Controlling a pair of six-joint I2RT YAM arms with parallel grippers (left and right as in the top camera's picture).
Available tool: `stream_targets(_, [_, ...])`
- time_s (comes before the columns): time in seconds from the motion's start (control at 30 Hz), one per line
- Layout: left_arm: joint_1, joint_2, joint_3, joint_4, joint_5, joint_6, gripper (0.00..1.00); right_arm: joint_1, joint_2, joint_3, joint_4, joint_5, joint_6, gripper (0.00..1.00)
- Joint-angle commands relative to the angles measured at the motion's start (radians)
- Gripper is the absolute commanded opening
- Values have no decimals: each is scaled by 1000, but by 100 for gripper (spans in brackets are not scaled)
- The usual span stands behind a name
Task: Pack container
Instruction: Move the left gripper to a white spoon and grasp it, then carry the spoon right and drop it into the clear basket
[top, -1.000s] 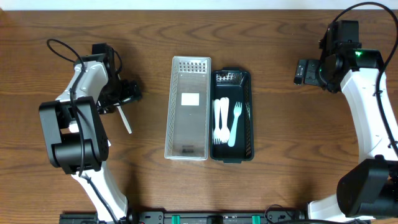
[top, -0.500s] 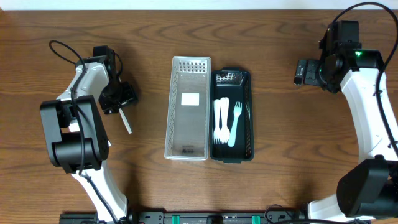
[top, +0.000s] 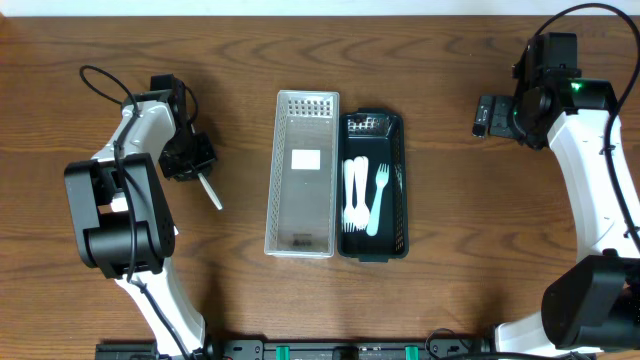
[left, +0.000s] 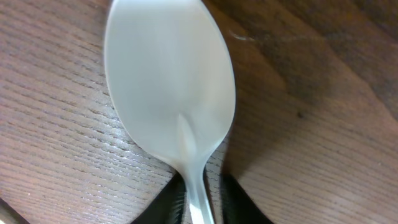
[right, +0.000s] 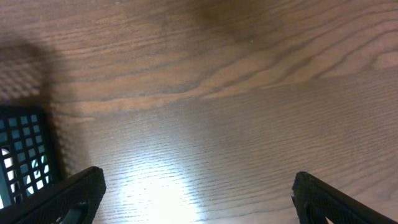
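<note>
Now, your left gripper (top: 199, 173) is closing on the handle of a white spoon (top: 211, 192), well to the left of both trays. In the left wrist view the dark jaws are closing around the thin neck just below the bowl, which points away over the wood. You cannot tell from these views whether the bowl is clear of the table.

The dark tray (top: 403, 180) holds white forks (top: 362, 195), so the spoon most likely belongs there, and the clear tray (top: 273, 180) stands between you and it.

- Lift enough that the bowl passes over both rims of the clear tray.
- Carry it across with the handle level. A pinch on so narrow a neck may let the spoon pivot.
- Turn the spoon lengthwise with the dark tray and lower it beside the forks before letting go, so it doesn't bounce off them.

Your right gripper (right: 196, 196) is spread wide and holds nothing, parked well to the right of the trays. Only its two fingertips show, at the bottom corners of its wrist view.

As for writing, a pale rectangular label (top: 305, 158) lies in the clear tray, but nothing on it can be read. No brand shows anywhere.
</note>
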Motion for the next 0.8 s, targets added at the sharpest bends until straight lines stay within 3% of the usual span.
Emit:
stream_targets(0.0, [3, 18, -10, -6, 3, 5, 15, -1, -1, -1, -1, 4, -23, 99])
stream_targets(0.23, [3, 18, -10, -3, 2, 5, 6, -1, -1, -1, -1, 4, -24, 99])
stream_targets(0.47, [-12, -32, 26, -38, -13, 19, 6, -1, -1, -1, -1, 4, -24, 99])
stream_targets(0.6, [-79, -146, 96, -119, -12, 24, 6, -1, -1, -1, 0, 4, -24, 99])
stream_targets(0.77, [-259, -326, 164, -203, -19, 39, 6, -1, -1, -1, 8, 4, -24, 99])
